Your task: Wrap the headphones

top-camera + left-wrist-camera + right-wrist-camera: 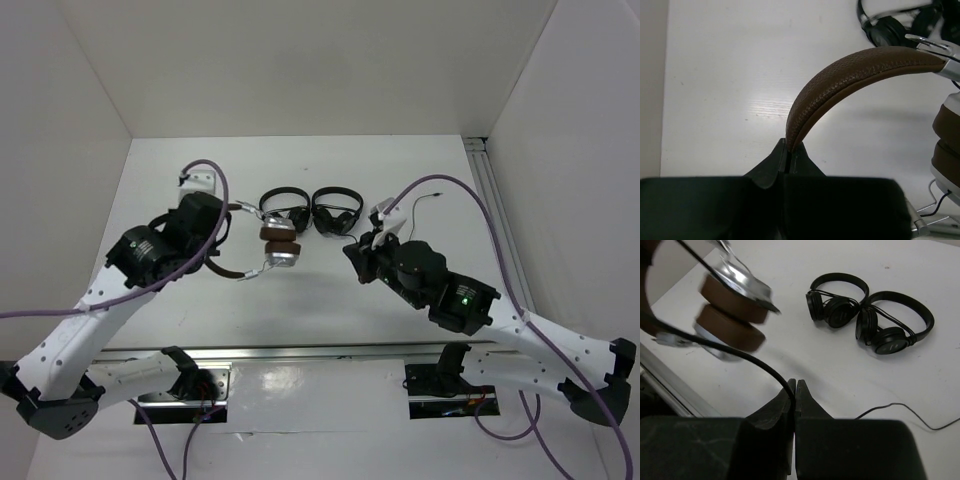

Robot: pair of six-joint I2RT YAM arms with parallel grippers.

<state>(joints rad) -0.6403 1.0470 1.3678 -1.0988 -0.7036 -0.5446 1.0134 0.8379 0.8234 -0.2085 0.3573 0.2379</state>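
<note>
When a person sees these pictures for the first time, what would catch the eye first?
The brown headphones stand out, near the middle of the table, with the left end effector shut on their headband. The right end effector pinches their thin black cable. Beyond them lie two small black headphones, side by side.

Table [400,165]: the headphones [282,246] are positioned left of centre. The headband [840,80] runs leftward to the left gripper [788,150], with the middle of its arc between the fingertips. The earcups [730,315] are stacked together at the right end. Behind them, 2 smaller headsets lie side by side, touching: left headset [284,208], right headset [337,212]. The cable [740,354] runs from the earcups rightward into the right gripper [794,387]. Its loose end lies on the table, behind and right of that gripper.
</note>
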